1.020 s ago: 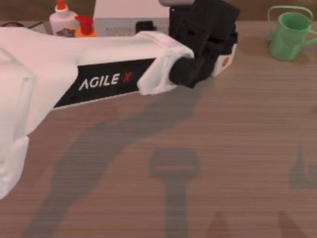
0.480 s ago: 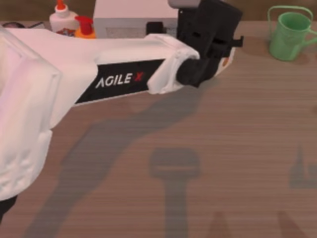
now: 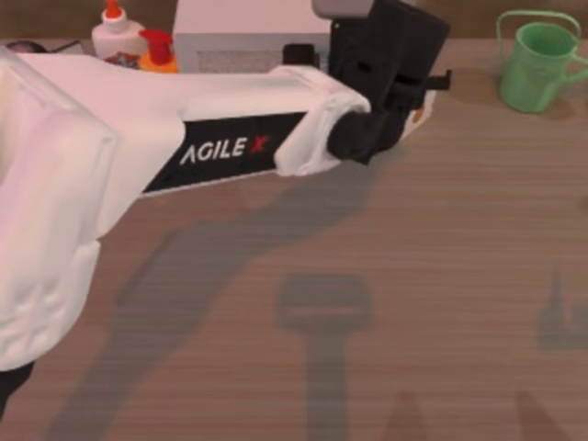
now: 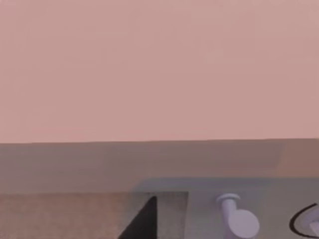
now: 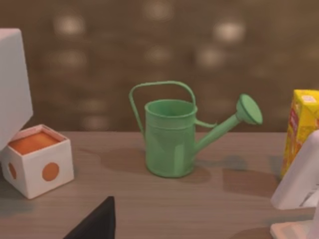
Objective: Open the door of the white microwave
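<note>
Reaching across the table (image 3: 432, 276), the left arm puts its tool (image 3: 390, 69) at the microwave (image 3: 248, 28) front, by the door (image 4: 75, 216) and a knob (image 4: 238, 219); whether its fingers are open, I cannot tell. Microwave sits at the far edge, left of a green watering can (image 3: 542, 69).

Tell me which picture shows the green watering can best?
The right wrist view: the whole green watering can stands there, with handle and spout. The top view catches it only at the table's far right, from above. The left wrist view does not show it.
</note>
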Controlling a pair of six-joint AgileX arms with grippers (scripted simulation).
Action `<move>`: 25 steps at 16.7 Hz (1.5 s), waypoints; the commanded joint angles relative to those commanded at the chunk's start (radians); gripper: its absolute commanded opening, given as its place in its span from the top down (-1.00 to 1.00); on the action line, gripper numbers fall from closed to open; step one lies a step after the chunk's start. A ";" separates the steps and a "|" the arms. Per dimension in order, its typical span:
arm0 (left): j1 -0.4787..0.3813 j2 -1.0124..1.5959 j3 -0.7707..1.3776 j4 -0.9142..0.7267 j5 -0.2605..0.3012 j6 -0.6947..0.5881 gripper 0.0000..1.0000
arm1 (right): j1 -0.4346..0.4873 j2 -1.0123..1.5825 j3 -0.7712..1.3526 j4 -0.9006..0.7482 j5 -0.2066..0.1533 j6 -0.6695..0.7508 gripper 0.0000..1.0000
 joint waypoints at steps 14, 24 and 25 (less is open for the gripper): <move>-0.062 -0.028 -0.037 -0.001 0.001 -0.001 1.00 | 0.000 0.000 0.000 0.000 0.000 0.000 -1.00; -0.027 0.143 0.402 -0.539 0.132 -0.121 1.00 | 0.000 0.000 0.000 0.000 0.000 0.000 -1.00; -0.020 0.163 0.466 -0.626 0.154 -0.139 1.00 | 0.000 0.000 0.000 0.000 0.000 0.000 -1.00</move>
